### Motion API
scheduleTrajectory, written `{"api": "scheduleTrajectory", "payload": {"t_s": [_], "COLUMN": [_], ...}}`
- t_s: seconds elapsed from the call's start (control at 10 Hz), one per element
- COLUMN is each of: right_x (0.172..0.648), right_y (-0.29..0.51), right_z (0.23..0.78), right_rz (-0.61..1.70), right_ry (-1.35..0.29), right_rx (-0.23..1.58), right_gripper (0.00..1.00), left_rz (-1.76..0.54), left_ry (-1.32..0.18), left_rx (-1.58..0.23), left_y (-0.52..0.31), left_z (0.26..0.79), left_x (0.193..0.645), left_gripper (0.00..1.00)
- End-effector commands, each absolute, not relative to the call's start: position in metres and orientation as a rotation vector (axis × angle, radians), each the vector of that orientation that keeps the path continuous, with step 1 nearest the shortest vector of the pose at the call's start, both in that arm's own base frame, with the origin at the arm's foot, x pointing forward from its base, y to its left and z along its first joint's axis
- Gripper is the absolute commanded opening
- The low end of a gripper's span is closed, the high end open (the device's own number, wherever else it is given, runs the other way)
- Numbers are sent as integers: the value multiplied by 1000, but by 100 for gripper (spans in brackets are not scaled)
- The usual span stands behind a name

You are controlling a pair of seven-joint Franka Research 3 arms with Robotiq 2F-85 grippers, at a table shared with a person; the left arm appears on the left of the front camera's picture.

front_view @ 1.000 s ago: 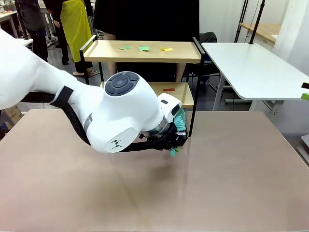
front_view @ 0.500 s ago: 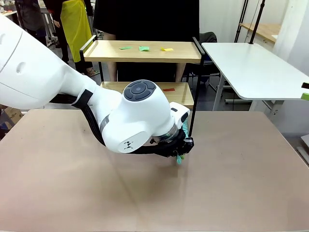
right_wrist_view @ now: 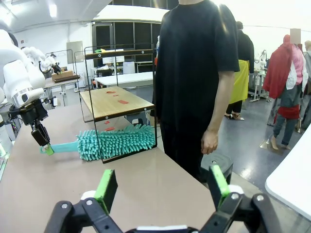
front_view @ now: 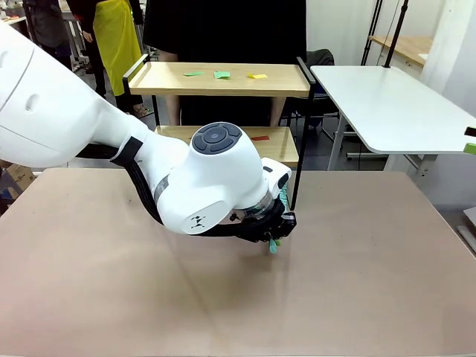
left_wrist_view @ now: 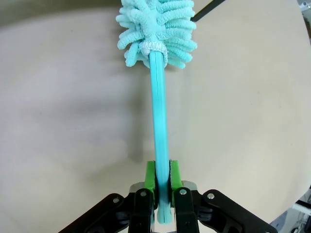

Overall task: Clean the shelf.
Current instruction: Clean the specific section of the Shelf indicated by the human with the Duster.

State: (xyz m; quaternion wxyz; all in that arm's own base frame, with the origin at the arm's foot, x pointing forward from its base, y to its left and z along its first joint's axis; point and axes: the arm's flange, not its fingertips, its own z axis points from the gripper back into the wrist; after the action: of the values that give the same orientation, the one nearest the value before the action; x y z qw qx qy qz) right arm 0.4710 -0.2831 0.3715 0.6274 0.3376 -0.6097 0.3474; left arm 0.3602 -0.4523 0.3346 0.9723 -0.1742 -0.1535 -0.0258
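The left end effector (left_wrist_view: pixel 163 174), wrist bent low just before the shelf (front_view: pixel 286 82), is clamped on the handle end of a teal duster (left_wrist_view: pixel 159 121), held level, head at the shelf's lower tier; it looks light, stiff-handled, soft-headed, so an end grip suits; the right end effector (right_wrist_view: pixel 163 182) gapes empty, facing the shelf at the surface's (front_view: pixel 357 282) far edge; paper scraps (front_view: pixel 222 74) dot its boards.

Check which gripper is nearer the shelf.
Left. The left gripper, shut on the teal duster, sits low just in front of the shelf. The right gripper, open, hangs over the table, well off from it.
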Motion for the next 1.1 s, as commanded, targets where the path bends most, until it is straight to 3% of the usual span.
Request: {"api": "scheduleTrajectory", "payload": {"t_s": [0.0, 1.0], "right_x": [471, 471], "right_y": [-279, -279], "right_z": [378, 378], "right_rz": [792, 792], "right_ry": [-1366, -1366], "right_rx": [762, 762], "right_gripper": [100, 100], "left_rz": [-33, 47], "left_ry": [-278, -234], "left_rx": [-327, -59], "left_y": [-439, -336], "left_z": [339, 340], "left_x": [362, 360], "left_gripper": [14, 14]}}
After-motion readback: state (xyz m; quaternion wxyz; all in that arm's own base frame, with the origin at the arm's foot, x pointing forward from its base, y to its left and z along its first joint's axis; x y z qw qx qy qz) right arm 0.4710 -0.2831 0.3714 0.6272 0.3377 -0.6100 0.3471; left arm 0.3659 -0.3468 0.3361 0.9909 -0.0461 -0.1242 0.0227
